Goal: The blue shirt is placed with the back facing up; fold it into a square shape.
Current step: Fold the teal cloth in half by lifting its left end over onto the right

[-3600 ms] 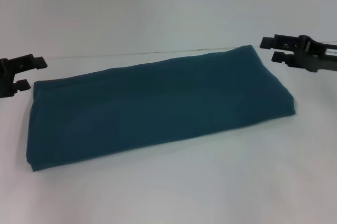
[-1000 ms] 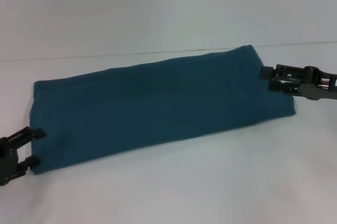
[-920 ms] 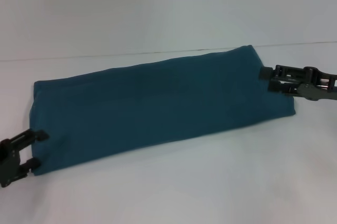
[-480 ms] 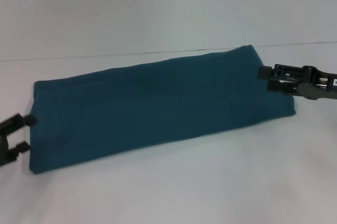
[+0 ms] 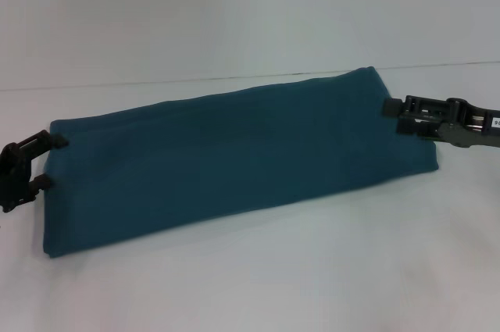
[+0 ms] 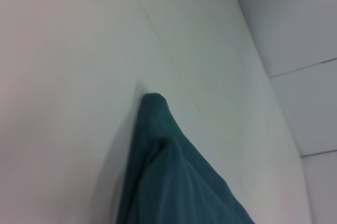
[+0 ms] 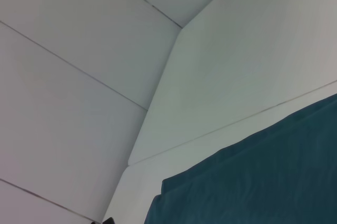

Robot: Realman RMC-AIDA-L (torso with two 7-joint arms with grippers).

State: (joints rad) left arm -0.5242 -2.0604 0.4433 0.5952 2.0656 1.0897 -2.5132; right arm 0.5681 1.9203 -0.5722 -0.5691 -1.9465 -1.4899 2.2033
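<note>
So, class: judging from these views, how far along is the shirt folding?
Done: the shirt already lies folded into a long band on the table. In hand: the left gripper and right gripper, both open, sit at its short ends. Left: folding the band across into a square.

Head looks down; wrists near the blue shirt [image 5: 234, 156].

Bare lab-like test bench — plain white table [image 5: 250, 285], blank white wall [image 5: 234, 12].

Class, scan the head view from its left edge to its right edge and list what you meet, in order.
left gripper → blue shirt → right gripper, all on or above the white table.
</note>
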